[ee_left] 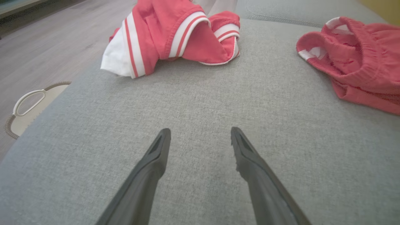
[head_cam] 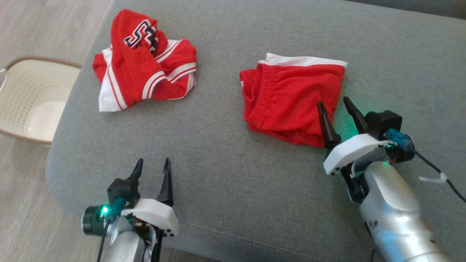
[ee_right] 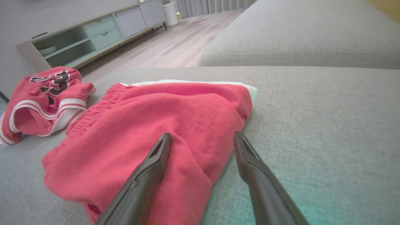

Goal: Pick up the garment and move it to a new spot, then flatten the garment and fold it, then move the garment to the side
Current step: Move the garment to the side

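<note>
Hovering over the gray cushion [head_cam: 225,163] near its front edge, the left gripper [head_cam: 153,160] holds its fingers apart above bare upholstery. Farther in, the right gripper [head_cam: 333,100], also spread, straddles the near right corner of the folded red shorts [head_cam: 291,94], one finger over fabric, one over cushion. A crumpled red-and-white jersey [head_cam: 145,69] lies well apart toward the far left corner. A pale perforated basket [head_cam: 32,98] sits on the floor beside the left edge
</note>
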Motion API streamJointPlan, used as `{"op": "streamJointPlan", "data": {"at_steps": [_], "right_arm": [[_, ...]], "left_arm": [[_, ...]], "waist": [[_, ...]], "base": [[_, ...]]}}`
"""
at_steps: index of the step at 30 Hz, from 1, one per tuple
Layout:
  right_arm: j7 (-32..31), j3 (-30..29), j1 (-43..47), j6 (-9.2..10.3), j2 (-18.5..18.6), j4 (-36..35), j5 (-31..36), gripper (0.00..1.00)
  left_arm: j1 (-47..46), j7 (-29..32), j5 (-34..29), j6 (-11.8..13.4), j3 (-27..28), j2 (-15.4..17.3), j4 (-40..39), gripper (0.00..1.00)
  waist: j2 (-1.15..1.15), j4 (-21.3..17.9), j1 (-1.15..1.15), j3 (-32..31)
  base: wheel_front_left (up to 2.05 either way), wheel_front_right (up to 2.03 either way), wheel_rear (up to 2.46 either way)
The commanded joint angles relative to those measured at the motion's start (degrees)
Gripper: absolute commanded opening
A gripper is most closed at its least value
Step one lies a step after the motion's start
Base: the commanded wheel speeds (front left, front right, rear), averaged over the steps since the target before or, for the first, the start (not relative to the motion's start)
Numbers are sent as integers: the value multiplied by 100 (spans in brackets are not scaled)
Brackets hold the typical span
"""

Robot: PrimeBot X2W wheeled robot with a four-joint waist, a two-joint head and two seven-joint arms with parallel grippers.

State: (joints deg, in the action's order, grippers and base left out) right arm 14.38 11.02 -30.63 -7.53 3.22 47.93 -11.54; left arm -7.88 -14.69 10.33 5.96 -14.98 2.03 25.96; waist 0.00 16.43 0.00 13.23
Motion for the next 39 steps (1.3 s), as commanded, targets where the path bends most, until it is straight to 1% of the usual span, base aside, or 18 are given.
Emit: {"op": "streamJointPlan", "data": {"at_steps": [1,5,6,7,8,9,13,16,21,27,30,34,39], "right_arm": [[62,95,-187,4,-35,-84,57,100],[62,58,-368,4,-35,413,143,100],[62,66,-399,4,-35,518,148,91],[62,77,-429,4,-35,611,140,51],[62,79,-458,4,-35,683,138,20],[62,76,-485,4,-35,729,140,0],[62,-40,-546,4,-35,670,149,0],[62,-133,-531,4,-35,538,134,0],[62,53,-469,4,-35,330,30,0],[62,362,-436,4,-35,188,-141,0],[62,481,-398,4,-35,126,-293,0],[62,595,-355,4,-35,87,-471,0],[62,645,-326,4,-35,-42,-656,0]], "left_arm": [[-204,-31,12,-24,144,85,-188,100],[-229,-31,13,-32,117,85,-215,100],[-233,-31,7,-34,109,85,-217,100],[-239,-31,4,-39,96,85,-219,100],[-249,-31,2,-44,83,85,-219,100],[-261,-31,-2,-48,70,85,-218,100],[-294,-31,-48,-74,79,85,-207,100],[-317,-31,-98,-96,120,85,-211,100],[-383,-31,-190,-154,172,85,-231,100],[-578,-31,-335,-231,209,85,-211,100],[-704,-31,-399,-296,230,85,-169,100],[-863,-31,-449,-366,187,85,-185,100],[-935,-31,-493,-420,126,85,-203,100]], "waist": [[0,94,0,90],[0,156,0,161],[0,160,0,173],[0,158,0,184],[0,149,0,194],[0,131,0,200],[0,-40,0,179],[0,-307,0,134],[0,-1076,0,57],[0,-2264,0,67],[0,-2783,0,114],[0,-3281,0,230],[0,-3694,0,367]], "base": [[0,0,0],[0,0,0],[0,0,0],[0,0,0],[0,0,0],[0,0,0],[0,0,0],[0,0,0],[0,0,0],[0,0,0],[0,0,0],[0,0,0],[0,0,0]]}}
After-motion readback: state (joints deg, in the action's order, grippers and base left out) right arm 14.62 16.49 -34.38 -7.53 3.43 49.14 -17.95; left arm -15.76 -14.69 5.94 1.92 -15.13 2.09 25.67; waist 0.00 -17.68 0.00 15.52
